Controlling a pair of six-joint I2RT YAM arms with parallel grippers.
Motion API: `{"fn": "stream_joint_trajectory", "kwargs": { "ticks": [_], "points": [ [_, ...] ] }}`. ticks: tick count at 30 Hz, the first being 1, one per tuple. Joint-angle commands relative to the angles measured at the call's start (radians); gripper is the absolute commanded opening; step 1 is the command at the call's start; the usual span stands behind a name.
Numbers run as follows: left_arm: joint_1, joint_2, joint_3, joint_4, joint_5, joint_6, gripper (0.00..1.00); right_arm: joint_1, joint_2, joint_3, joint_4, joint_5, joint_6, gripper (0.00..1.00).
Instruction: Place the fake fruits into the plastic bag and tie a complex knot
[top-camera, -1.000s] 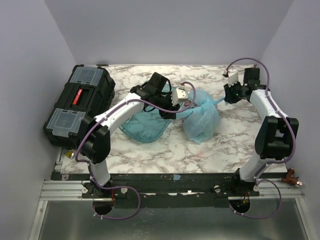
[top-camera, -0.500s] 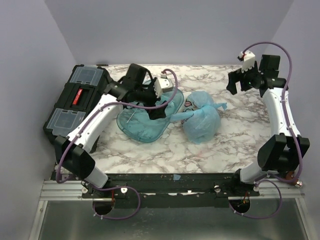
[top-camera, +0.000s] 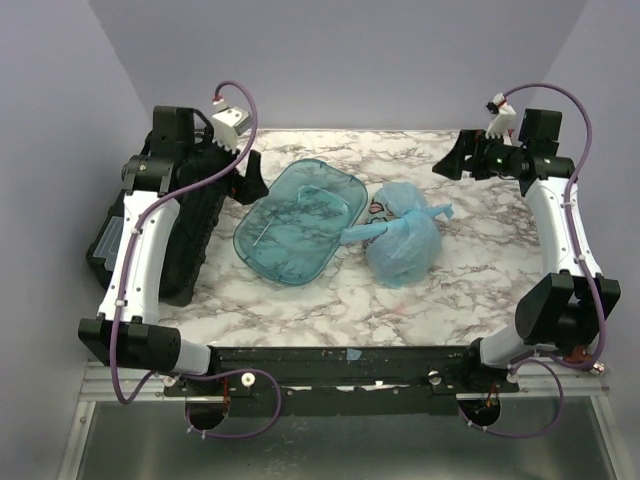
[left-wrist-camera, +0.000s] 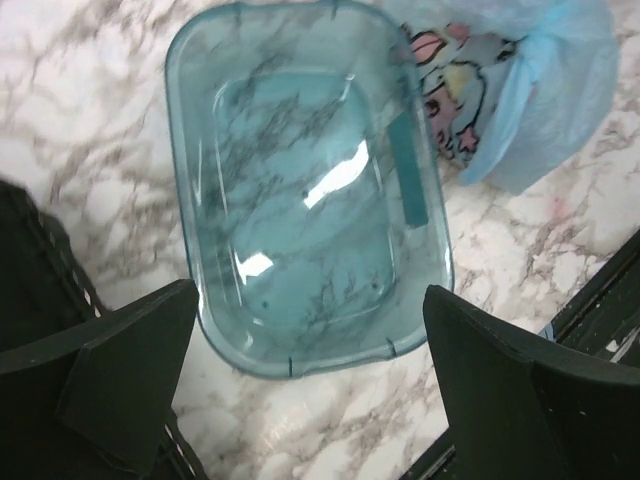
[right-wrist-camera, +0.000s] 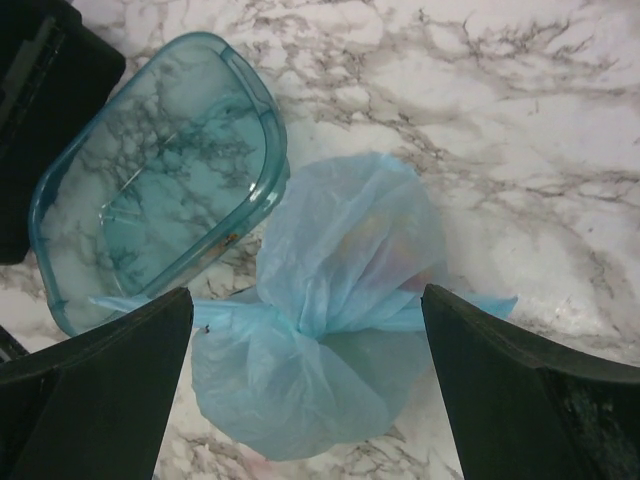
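Light-blue plastic bag, faint warm-toned shapes inside, lies tied shut on the worktop just beside the teal tray. The left tool and right tool both gape apart — gripping nothing

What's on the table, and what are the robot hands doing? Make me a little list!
bag: light-blue crinkly plastic bag, bulging, lying on the marble table
knot: neck tied, tails sticking out sideways
tray: clear teal oval plastic tray, empty, beside the bag
toolbox: black toolbox, far left
left end effector: open, raised, holding nothing
right end effector: open, raised, holding nothing
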Motion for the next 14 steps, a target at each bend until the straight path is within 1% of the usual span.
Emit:
{"fn": "stream_joint_trajectory", "kwargs": {
  "ticks": [1, 4, 7, 9, 14],
  "points": [
    [0.076, -0.116, -0.183, 0.024, -0.093, -0.114, 0.98, 0.001, 0.027, -0.079, -0.011, 0.004, 0.029, 1.00],
    [0.080, -0.186, -0.301, 0.081, -0.135, -0.143, 0.98, 0.001, 0.014, -0.114, 0.005, -0.001, 0.037, 1.00],
    [0.081, -0.228, -0.383, 0.133, -0.171, -0.175, 0.98, 0.001, 0.008, -0.125, 0.001, 0.006, 0.028, 1.00],
    [0.081, -0.236, -0.401, 0.140, -0.179, -0.177, 0.98, 0.001, 0.003, -0.126, 0.002, 0.006, 0.028, 1.00],
    [0.079, -0.254, -0.390, 0.136, -0.202, -0.155, 0.98, 0.002, -0.013, -0.114, 0.003, -0.004, 0.029, 1.00]
  ]
}}
